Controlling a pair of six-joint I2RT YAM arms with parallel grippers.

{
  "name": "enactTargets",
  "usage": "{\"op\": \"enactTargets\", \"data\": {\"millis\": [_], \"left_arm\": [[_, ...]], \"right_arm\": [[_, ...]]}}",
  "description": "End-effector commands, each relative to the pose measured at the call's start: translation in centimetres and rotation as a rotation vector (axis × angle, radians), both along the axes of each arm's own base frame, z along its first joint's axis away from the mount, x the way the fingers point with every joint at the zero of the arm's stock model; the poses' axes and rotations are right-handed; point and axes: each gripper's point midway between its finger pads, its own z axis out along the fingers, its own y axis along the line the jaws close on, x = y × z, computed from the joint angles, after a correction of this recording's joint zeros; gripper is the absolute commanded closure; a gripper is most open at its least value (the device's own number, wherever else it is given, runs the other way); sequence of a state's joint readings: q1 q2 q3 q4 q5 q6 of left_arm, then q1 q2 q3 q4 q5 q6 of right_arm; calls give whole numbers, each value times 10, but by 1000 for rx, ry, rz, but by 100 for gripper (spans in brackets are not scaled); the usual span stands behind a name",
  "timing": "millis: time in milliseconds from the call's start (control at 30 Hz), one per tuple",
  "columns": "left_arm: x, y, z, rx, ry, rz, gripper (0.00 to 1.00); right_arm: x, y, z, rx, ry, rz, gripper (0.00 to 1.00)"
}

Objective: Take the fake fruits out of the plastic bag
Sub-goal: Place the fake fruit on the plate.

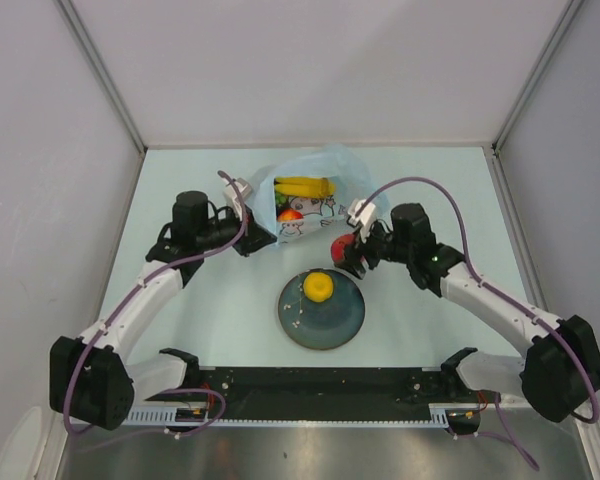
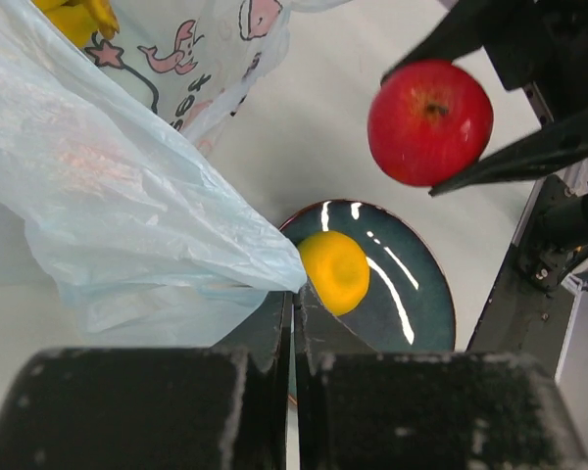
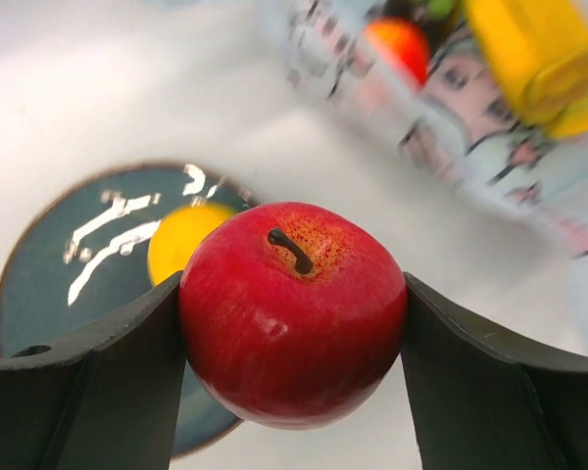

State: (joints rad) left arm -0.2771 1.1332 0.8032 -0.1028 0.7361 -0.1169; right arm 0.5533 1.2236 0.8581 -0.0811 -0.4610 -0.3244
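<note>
The light-blue plastic bag lies at the back middle, with the yellow banana bunch and an orange fruit inside. My left gripper is shut on the bag's left edge. My right gripper is shut on the red apple, held above the table between the bag and the dark teal plate. The apple also shows in the left wrist view. A yellow round fruit sits on the plate. The purple ball is hidden.
White walls and metal posts enclose the pale table on three sides. A black rail with the arm bases runs along the near edge.
</note>
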Motion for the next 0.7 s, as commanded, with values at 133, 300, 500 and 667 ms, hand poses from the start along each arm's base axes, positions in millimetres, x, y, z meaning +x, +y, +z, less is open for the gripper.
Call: {"op": "enactTargets", "data": {"millis": [133,300,500,667], "left_arm": [[18,6,14,115,-97,-42,100],[31,12,13,180,-132,-28,100],[37,17,14,235,-141,-33,100],[38,16,11,233,-133,-35,100]], "right_arm": [[-51,2,-1,13,-248,160,61],[-86,-1,-37,7,-267,206,60],[-87,-1,-54,28,-197,124,60],[-86,2,-62,33,-183,76,60]]}}
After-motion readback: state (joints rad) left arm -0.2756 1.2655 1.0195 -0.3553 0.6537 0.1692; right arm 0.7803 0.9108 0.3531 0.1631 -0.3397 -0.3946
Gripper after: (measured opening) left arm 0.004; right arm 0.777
